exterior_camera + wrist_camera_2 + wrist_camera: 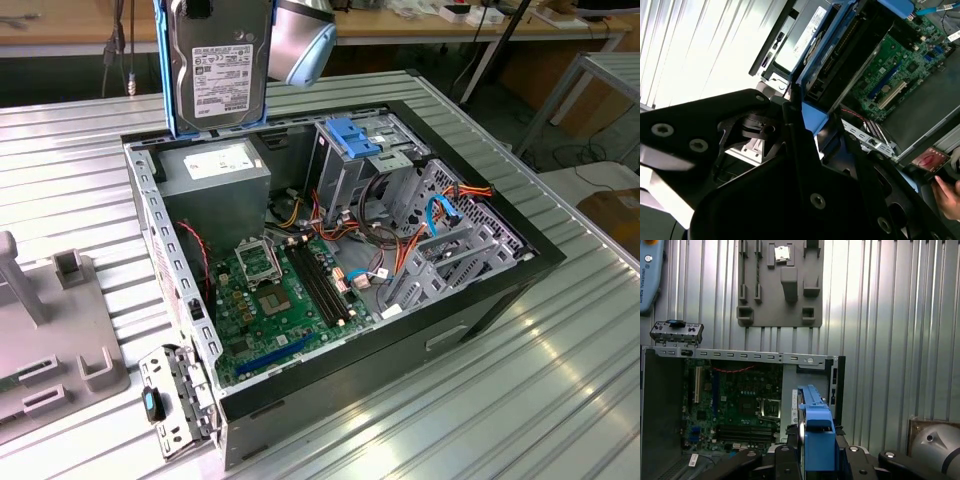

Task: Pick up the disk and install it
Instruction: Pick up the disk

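Hanging upright high above the open computer case (480,300) on the tabletop (520,400), the disk (220,70) is squeezed tight by the fingers (784,460) on its blue frame, likely so it clears the case walls.

Matte black jaws, silver screw heads (817,201); silvery arm joint (935,447), pale-blue end cap (312,52).

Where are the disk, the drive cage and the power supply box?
the disk (225,80): exterior view, on its white label.
drive cage (352,136): exterior view, on its blue plastic top.
power supply box (220,162): exterior view, on its white sticker.
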{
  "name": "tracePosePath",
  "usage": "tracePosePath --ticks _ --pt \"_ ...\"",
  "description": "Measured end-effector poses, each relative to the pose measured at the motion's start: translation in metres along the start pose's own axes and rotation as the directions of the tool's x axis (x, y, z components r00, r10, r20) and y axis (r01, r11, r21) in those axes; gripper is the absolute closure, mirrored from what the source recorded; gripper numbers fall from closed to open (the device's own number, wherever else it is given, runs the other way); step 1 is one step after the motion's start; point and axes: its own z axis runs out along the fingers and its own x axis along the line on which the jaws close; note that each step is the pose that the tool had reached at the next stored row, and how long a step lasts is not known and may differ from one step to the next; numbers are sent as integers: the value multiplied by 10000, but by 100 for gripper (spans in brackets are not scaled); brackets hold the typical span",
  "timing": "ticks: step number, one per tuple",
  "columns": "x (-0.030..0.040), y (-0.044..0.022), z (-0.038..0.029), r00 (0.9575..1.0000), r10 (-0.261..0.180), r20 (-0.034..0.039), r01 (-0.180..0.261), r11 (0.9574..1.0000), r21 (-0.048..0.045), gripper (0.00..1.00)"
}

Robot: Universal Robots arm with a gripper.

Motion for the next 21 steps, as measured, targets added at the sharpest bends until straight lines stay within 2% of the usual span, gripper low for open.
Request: tracePosePath --ticks 6,11,18,21 --pt "10 -6 0 10000 -1 1 1 10000 0 64" --pt "63 -27 1 10000 0 1 0 10000 1 64" --pt "64 -27 0 10000 0 0 0 10000 -1 64" --pt "66 -62 0 10000 0 0 0 10000 0 64"
